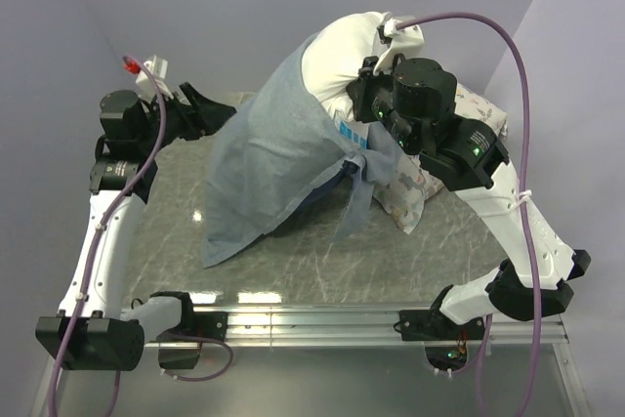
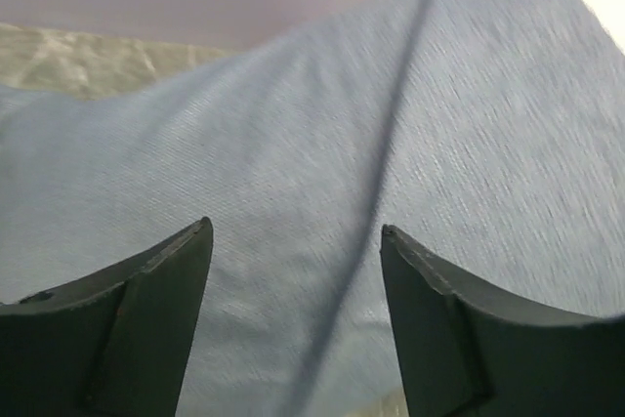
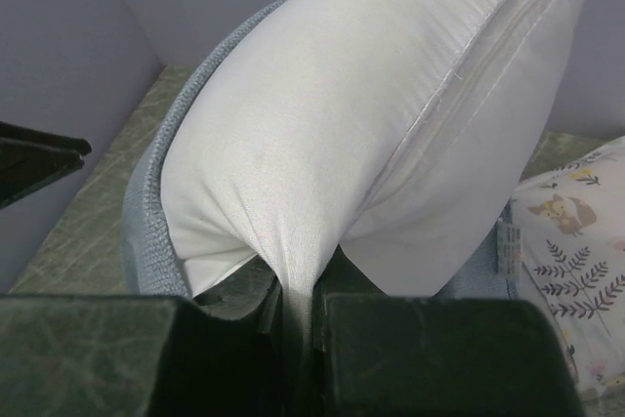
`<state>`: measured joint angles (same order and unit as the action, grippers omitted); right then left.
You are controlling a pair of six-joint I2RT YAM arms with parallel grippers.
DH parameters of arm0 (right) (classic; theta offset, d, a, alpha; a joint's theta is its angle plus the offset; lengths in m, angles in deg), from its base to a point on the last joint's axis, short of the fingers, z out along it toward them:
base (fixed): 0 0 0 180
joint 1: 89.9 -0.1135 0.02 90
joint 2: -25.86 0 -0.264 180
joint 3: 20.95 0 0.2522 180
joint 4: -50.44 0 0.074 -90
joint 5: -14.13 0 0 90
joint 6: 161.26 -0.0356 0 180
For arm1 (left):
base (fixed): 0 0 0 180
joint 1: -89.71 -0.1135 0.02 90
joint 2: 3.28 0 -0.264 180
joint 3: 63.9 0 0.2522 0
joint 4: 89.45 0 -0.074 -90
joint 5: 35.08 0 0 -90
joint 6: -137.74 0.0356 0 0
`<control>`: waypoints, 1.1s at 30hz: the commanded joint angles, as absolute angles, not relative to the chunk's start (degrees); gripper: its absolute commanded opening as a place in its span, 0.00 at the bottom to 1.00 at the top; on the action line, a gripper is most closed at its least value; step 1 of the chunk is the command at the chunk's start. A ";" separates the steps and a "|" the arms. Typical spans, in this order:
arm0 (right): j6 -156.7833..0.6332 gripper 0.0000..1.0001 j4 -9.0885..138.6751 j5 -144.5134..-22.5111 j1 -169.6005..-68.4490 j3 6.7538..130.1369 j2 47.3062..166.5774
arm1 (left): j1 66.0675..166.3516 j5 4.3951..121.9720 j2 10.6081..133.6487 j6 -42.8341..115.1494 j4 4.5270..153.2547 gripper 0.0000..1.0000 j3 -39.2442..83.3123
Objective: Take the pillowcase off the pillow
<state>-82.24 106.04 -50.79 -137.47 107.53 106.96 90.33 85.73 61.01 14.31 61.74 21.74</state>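
Observation:
The white pillow [image 1: 347, 46] is lifted at the back of the table, its upper half bare. My right gripper [image 1: 376, 85] is shut on a pinched fold of its white cloth [image 3: 298, 280]. The grey-blue pillowcase [image 1: 269, 163] still wraps the pillow's lower part and hangs down to the table at the left front. Its rim shows as a grey band [image 3: 146, 212] in the right wrist view. A blue-and-white label [image 1: 352, 134] shows at the pillowcase's edge. My left gripper [image 1: 213, 109] is open, just left of the pillowcase. The cloth [image 2: 293, 144] fills its view beyond the spread fingertips [image 2: 200, 231].
A smaller white pillow with a leaf and flower print [image 1: 474, 109] lies on the marble table [image 1: 293, 266] at the right, under my right arm; it also shows in the right wrist view [image 3: 576, 231]. Purple walls stand close behind and on both sides.

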 commanded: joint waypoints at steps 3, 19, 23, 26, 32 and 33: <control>-83.48 0.00 96.10 -50.91 -136.92 109.36 103.82 | 95.68 94.21 58.87 19.61 63.78 0.77 17.99; -84.27 0.00 95.93 -51.97 -137.01 108.48 103.91 | 101.05 92.63 59.21 18.56 69.32 0.07 12.09; -84.18 0.00 95.92 -51.79 -137.01 108.21 103.91 | 101.14 90.26 58.60 18.91 68.27 0.00 12.35; -84.09 0.00 95.75 -51.61 -137.01 108.04 103.65 | 101.05 85.71 57.98 19.00 66.34 0.00 13.23; -83.39 0.00 96.28 -50.38 -137.01 108.39 102.68 | 99.39 64.55 60.35 18.82 56.16 0.00 18.40; -83.30 0.00 96.36 -50.03 -137.01 108.39 102.42 | 99.03 62.50 60.79 18.73 54.83 0.00 19.29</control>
<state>-83.60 105.50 -51.95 -137.21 106.78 106.76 100.82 77.51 59.57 18.22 60.10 15.05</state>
